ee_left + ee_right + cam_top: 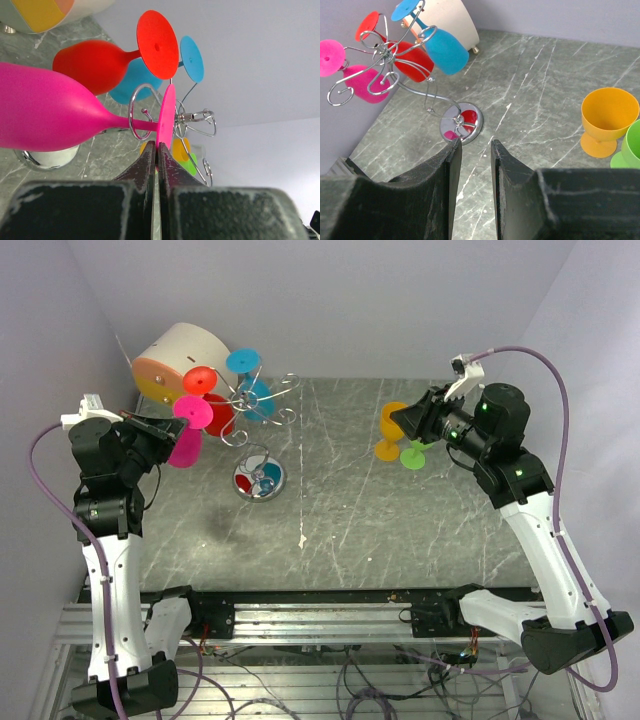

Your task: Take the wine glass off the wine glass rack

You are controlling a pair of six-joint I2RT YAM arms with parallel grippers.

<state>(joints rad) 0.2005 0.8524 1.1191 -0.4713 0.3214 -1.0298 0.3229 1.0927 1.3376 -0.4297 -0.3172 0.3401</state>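
Pinches the pink wine glass (45,115) by its foot rim in the closed left tool (156,155). Counts as grasped but not yet freed, with the stem lodged in a curl of the wine glass rack (461,121) just beyond the tips. Holds the right tool (475,144) half-open and empty, well away.

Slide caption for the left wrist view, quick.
Left hand pinches the pink wine glass's foot, stem inside a loop of the wine glass rack; red glass and blue glass behind.
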